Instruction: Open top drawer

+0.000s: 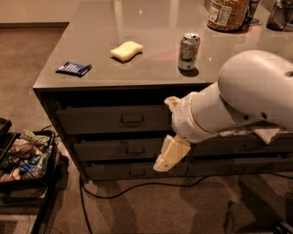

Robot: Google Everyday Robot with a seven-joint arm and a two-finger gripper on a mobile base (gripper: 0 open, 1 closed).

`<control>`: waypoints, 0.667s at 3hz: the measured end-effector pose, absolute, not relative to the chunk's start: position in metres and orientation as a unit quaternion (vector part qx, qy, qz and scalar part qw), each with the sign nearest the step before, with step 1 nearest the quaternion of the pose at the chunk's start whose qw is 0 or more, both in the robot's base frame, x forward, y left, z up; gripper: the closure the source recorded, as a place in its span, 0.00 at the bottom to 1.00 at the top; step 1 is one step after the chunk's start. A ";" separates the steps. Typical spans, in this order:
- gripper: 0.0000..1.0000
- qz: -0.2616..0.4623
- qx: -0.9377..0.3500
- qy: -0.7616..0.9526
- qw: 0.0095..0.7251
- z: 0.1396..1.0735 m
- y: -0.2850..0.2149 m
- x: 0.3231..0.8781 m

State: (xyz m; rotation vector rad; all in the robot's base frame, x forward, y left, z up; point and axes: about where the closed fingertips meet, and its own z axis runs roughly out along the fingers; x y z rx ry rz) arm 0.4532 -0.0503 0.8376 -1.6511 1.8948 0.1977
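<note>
One camera view looks down on my gripper (163, 134), which hangs in front of the cabinet with its two cream fingers (170, 154) spread wide apart, one above the other, holding nothing. The top drawer (91, 119) is directly behind and to the left of the gripper. Its dark-grey front runs leftward from my upper finger, and its metal loop handle (132, 120) sits just to the left of the gap between my fingers. I cannot tell whether either finger touches the front. My bulky white arm (247, 91) covers everything to the right of the gripper, so the right end of the drawer is hidden. Shadow under the counter (100, 27) edge makes it hard to judge whether the drawer is fully shut.

Below and left of the gripper are two lower drawer fronts (114, 149), whose small handles are dim. My lower finger overlaps them.

Above the gripper on the counter stands a can (188, 51). Further up and left lie a yellow sponge (127, 50) and a blue packet (73, 68). A jar (226, 13) up and to the right is cut off at the top edge.

Far left and low, a tray (46, 137) holds clutter I cannot make out. A dark cable (137, 186) trails along the floor beneath the gripper.
</note>
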 end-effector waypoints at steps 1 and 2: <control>0.00 0.074 -0.624 0.715 0.306 0.837 -0.048 0.450; 0.00 0.078 -0.625 0.712 0.309 0.819 -0.049 0.463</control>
